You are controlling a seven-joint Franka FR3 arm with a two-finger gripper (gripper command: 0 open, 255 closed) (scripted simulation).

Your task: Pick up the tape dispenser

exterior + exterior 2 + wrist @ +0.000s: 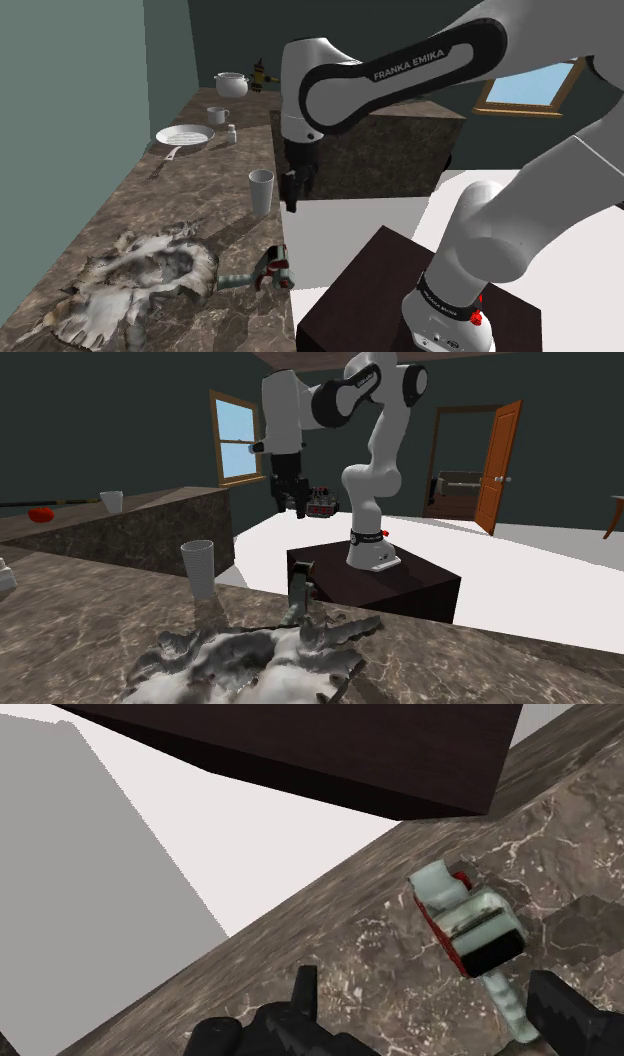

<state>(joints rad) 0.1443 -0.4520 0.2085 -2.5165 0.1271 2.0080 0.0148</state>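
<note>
Black fingers [306, 994] stood spread above the brown marbled surface [380, 954], the tape dispenser [470, 926] lying untouched below them.

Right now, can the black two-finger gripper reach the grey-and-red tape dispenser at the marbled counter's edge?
Probably yes. The open gripper hangs above the tape dispenser with nothing between; the tall white cup and shaggy grey pelt lie off to its sides.
</note>
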